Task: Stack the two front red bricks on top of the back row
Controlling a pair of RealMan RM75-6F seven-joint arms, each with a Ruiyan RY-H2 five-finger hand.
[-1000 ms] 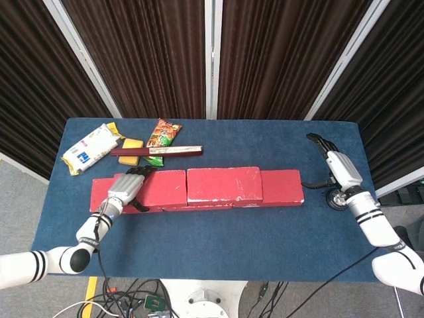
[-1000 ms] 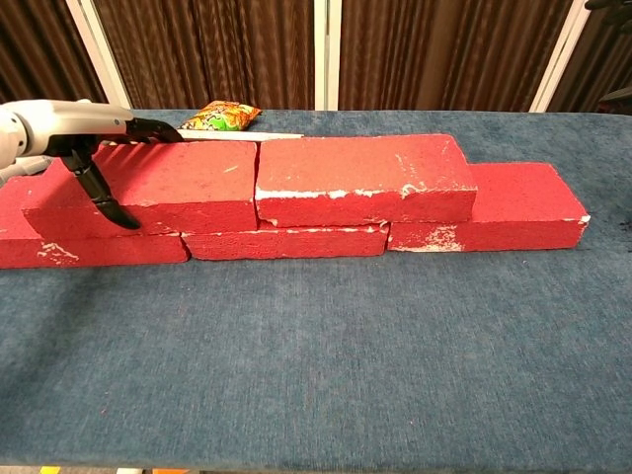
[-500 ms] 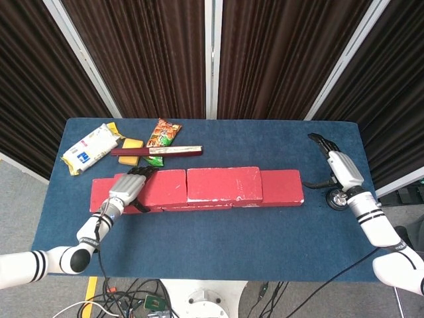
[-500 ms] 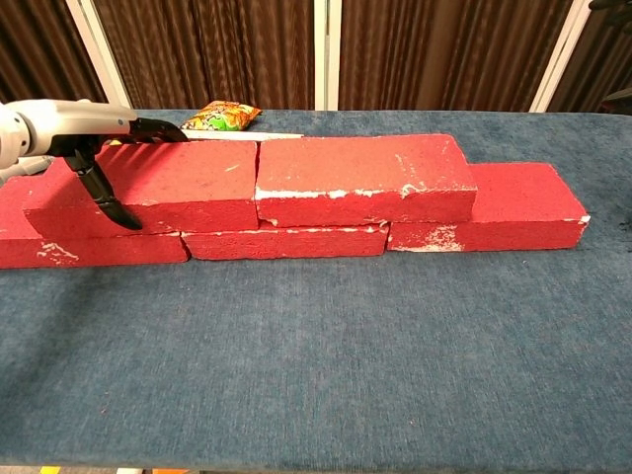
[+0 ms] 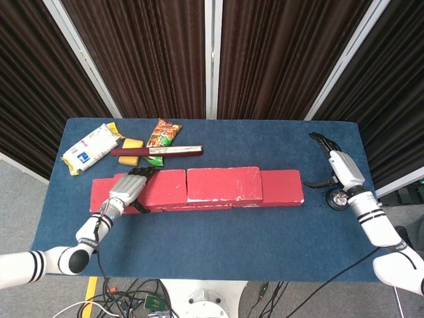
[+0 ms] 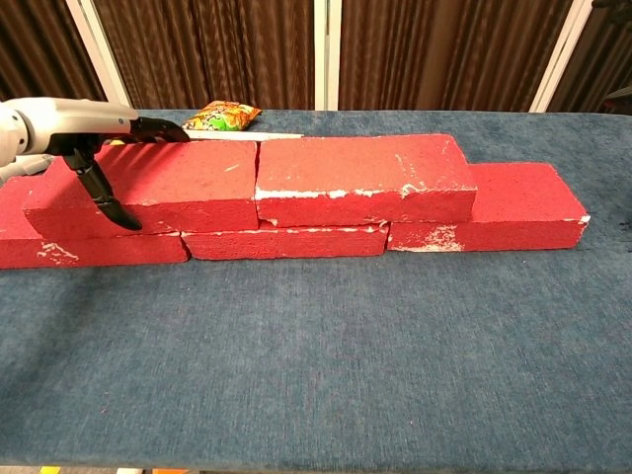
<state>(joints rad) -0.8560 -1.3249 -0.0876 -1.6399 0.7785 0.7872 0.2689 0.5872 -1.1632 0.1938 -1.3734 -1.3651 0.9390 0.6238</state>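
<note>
Two red bricks sat side by side on top of the lower row at the middle of the blue table point(image 5: 218, 238): the upper left brick point(image 6: 158, 188) and the upper right brick point(image 6: 360, 178), their ends touching. Beneath them the lower row point(image 6: 296, 242) showed a brick end sticking out at the left and another brick point(image 6: 518, 207) uncovered at the right.

The left hand point(image 5: 127, 189) lay over the left end of the upper left brick, fingers point(image 6: 148, 128) stretched flat along its top and the thumb down its front face, not gripping it. The right hand point(image 5: 338, 165) hovered near the right edge of the frame, clear of the bricks, its fingers apart and holding nothing.

In the upper left of the head view lay a white packet point(image 5: 89, 149), a yellow block point(image 5: 132, 144), a snack bag point(image 5: 163, 132) and a long dark red box point(image 5: 156, 152), all behind the bricks
</note>
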